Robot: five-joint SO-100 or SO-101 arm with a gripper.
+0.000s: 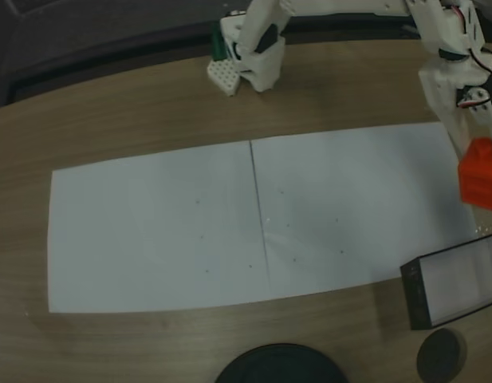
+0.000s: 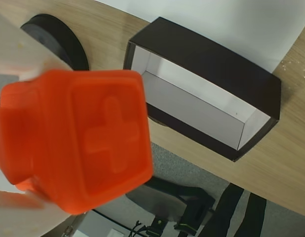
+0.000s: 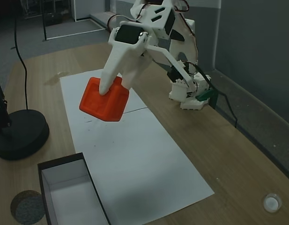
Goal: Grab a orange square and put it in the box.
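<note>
**Wrist view: a raised cross on the block's face**

Wrist view alone shows the cross moulded into one face of the orange square [image 2: 75,143], a bright orange-red block with rounded corners looming large at 9 o'clock. At 2 o'clock from it the box [image 2: 204,59] lies on the wooden table [image 2: 285,163], its walls black and its inside pale.

A fixed view instead shows the grip: the white gripper [image 3: 111,89] has its jaws clenched on the orange square [image 3: 103,102], holding it tilted in the air above white paper [image 3: 149,154], with the box [image 3: 62,164] at 7 o'clock from the block.

In a fixed view from above, the block [image 1: 479,175] hangs at the frame's 3 o'clock edge, the box [image 1: 415,299] at 5 o'clock and a black disc [image 1: 441,355] beside it.
</note>
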